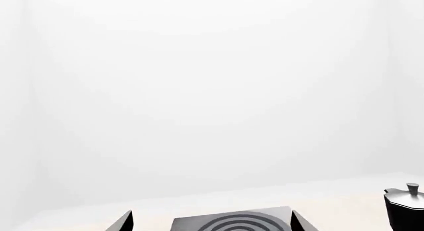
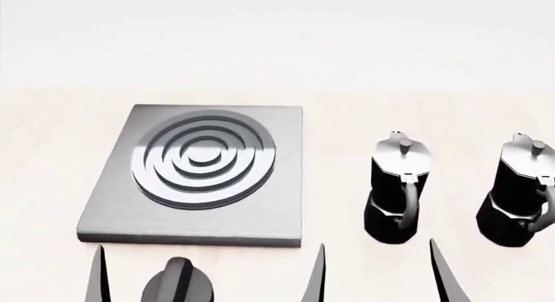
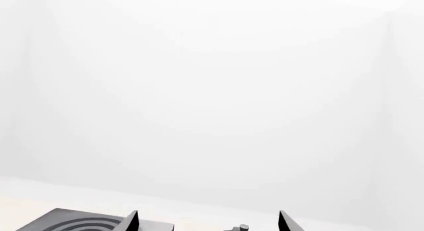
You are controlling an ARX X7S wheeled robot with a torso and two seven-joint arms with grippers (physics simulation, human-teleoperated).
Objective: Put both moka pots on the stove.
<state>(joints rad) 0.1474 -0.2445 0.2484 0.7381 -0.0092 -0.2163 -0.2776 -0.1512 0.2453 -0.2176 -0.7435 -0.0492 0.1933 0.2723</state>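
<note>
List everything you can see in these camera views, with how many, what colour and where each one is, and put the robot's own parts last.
stove: one, brushed grey plate with a ring burner, on the table's left half, nothing on it.
moka pots: two, black with silver lids, upright on the table right of the stove, side by side and apart; the nearer one is beside the stove, the other is at the head view's right edge.
knob: one, black, low and round with a ridge, in front of the stove.
table: one, pale beige, under everything.
left tool: one, black fingers spread, holding nothing, near the knob.
right tool: one, two black fingers show in the head view; both spread in the right wrist view.
</note>
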